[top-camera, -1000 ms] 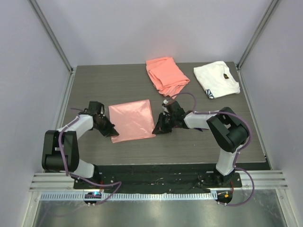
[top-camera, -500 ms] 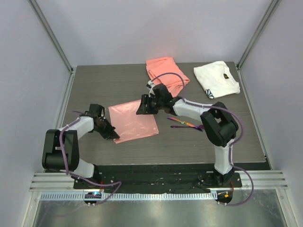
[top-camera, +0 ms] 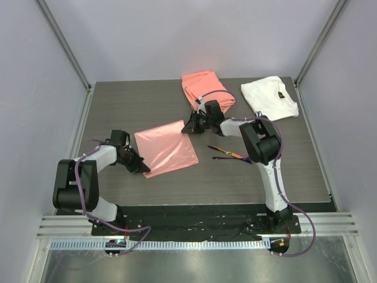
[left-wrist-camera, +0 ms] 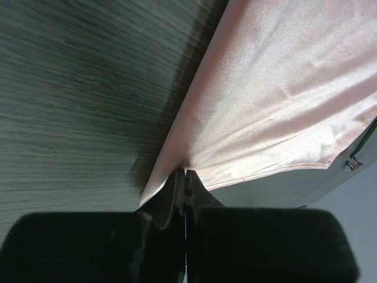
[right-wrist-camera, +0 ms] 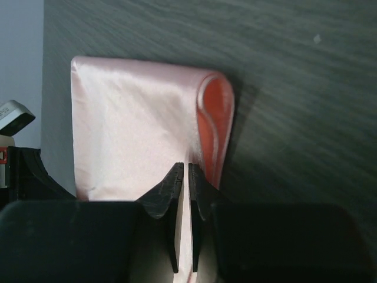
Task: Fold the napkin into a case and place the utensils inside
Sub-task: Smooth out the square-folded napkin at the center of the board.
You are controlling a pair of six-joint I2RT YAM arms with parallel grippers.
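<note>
We see the napkin point(top-camera: 165, 147) lying mostly flat on the dark wood-grain table point(top-camera: 129, 103), held at one corner. The left gripper point(top-camera: 139, 166) is clamped tight on its near-left corner, while the right gripper point(top-camera: 189, 127), jaws almost together, slides along the far-right edge, where the cloth curls over on itself. The utensils point(top-camera: 227, 154) lie together on the table to the napkin's right, clear of it. A coral-orange cloth point(top-camera: 206, 91) and a white cloth point(top-camera: 270, 99) sit toward the far edge.

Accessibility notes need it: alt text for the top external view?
Both grippers touch the pale-pink napkin: left gripper at its near-left corner, right gripper at its far-right corner. The utensils lie right of it; a coral cloth and white cloth sit beyond.
</note>
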